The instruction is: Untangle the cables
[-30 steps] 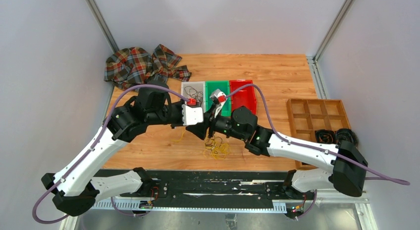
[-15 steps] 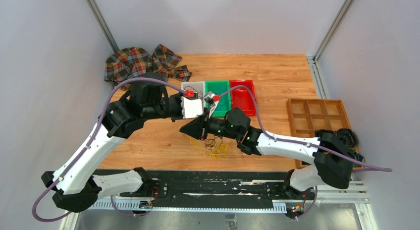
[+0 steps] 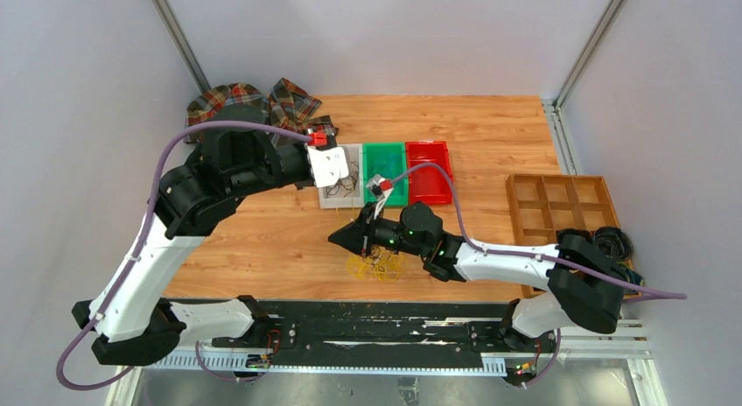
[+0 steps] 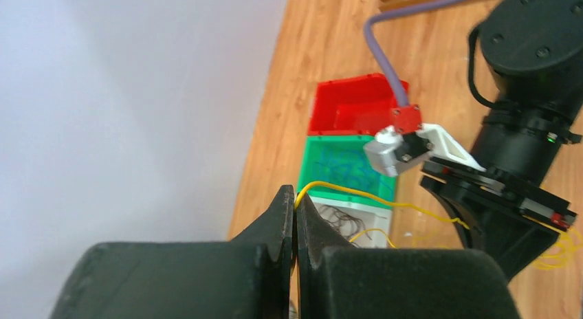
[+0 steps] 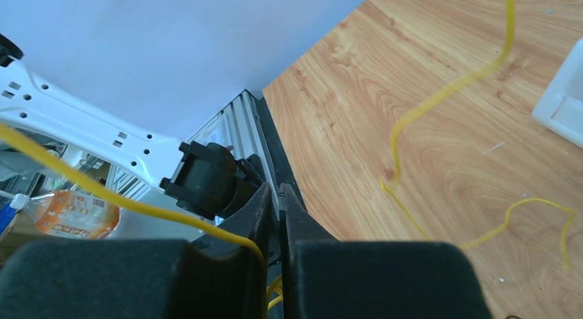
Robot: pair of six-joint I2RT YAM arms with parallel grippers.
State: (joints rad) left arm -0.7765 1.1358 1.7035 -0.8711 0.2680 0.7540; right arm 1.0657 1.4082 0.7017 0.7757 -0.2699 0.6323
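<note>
A tangle of thin yellow cables (image 3: 374, 266) lies on the wooden table near the front edge. My left gripper (image 3: 335, 185) is raised over the white bin (image 3: 330, 199), shut on one yellow cable (image 4: 357, 193) at its tips (image 4: 295, 196). That cable stretches toward my right gripper (image 3: 336, 239), which hovers low, left of the pile. In the right wrist view the right gripper (image 5: 276, 195) is shut, with a yellow cable (image 5: 103, 195) running into the jaws. Black cables (image 4: 344, 216) lie in the white bin, blue-green cables (image 4: 350, 169) in the green bin.
A red bin (image 3: 429, 171) stands right of the green bin (image 3: 385, 161). A plaid cloth (image 3: 254, 113) lies at the back left. A wooden compartment tray (image 3: 560, 205) with black wire coils (image 3: 595, 241) sits at the right edge.
My left gripper has risen and pulled back with the yellow cable. My right gripper has moved toward the near edge and lower, beside the pile.
</note>
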